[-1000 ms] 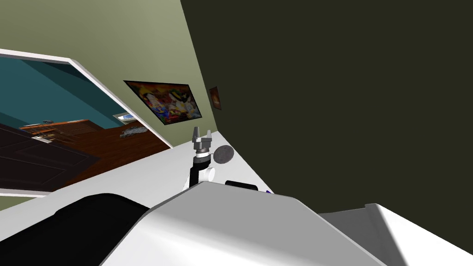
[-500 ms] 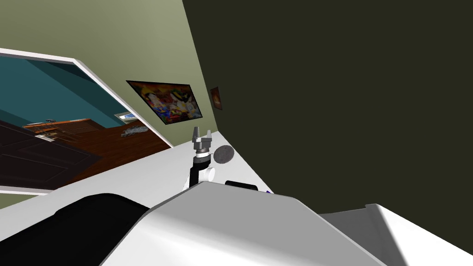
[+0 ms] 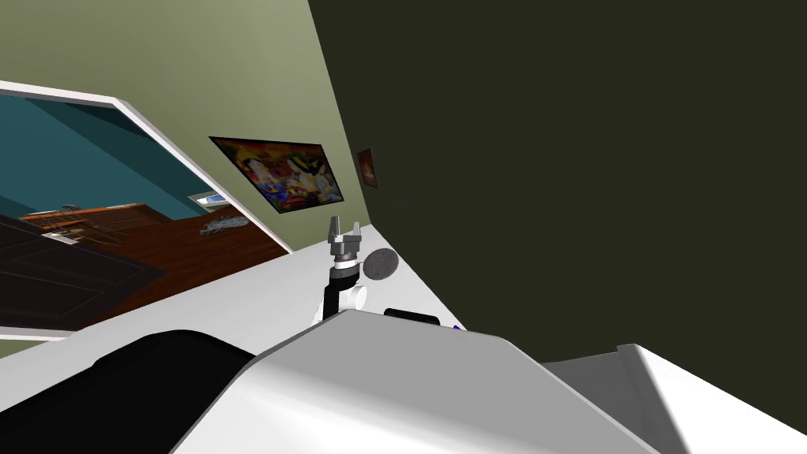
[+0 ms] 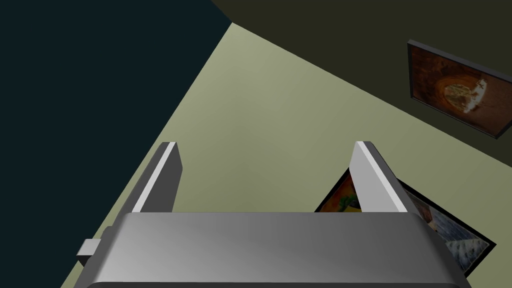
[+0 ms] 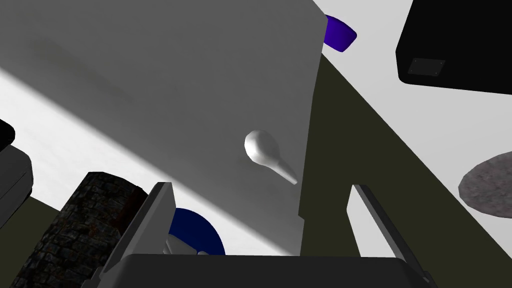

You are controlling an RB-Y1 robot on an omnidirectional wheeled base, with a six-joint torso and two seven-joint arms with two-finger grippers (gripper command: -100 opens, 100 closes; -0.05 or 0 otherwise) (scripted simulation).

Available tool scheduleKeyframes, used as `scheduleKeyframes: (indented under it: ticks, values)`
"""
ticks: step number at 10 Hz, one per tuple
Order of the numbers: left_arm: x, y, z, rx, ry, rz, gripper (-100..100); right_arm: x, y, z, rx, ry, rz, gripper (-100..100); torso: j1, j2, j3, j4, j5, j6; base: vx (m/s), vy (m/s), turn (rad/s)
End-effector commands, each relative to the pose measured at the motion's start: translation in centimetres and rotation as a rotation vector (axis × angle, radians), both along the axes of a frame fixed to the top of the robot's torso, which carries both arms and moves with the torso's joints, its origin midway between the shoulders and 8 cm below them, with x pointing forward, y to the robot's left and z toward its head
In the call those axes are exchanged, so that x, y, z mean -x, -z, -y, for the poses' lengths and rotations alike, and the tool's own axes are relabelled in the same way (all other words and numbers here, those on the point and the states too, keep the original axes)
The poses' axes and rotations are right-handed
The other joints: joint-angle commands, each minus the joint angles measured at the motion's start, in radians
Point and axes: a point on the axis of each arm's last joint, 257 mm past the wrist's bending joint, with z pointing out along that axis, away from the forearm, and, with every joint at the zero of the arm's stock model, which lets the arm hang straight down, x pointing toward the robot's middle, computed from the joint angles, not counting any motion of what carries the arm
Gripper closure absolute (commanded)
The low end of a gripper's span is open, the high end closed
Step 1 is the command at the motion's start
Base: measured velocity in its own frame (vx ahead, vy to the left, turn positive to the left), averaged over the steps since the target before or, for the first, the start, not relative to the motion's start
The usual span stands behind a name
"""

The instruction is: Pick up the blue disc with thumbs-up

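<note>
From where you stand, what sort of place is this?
Probably a room in a house: olive-green walls with a colourful framed picture, a white tabletop, and a white-framed opening onto a dark wooden floor.

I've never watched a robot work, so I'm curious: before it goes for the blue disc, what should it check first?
1. Right end effector open: ok.
2. Blue disc in sight: ok, partly hidden behind one finger.
3. Disc centred between the fingers: not ok, it sits by one finger.
4. Thumbs-up mark confirmed: cannot tell, just a bit of white shows.
5. Left end effector out of the way: ok, raised, open.
</note>
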Motion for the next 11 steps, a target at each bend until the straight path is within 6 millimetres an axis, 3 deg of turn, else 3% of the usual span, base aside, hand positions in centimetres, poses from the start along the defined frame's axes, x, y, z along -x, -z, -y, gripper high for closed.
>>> scheduleKeyframes:
  ticks: [1,9,11]
  values:
    - [0.0,0.0,0.0,0.0,0.0,0.0,0,0.2,-0.1,0.2,0.005,-0.011,-0.015,-100,0.0,0.0,0.0,0.0,0.0,0.0,0.019,-0.021,-0.065]
    - [0.0,0.0,0.0,0.0,0.0,0.0,0,0.2,-0.1,0.2,0.005,-0.011,-0.015,-100,0.002,0.002,0.001,0.0,0.0,0.0,-0.001,0.001,0.003]
    - [0.0,0.0,0.0,0.0,0.0,0.0,0,1.4,-0.5,0.0,0.004,-0.051,-0.072,-100,0.0,-0.001,0.0,0.0,0.0,0.0,0.065,-0.052,-0.091]
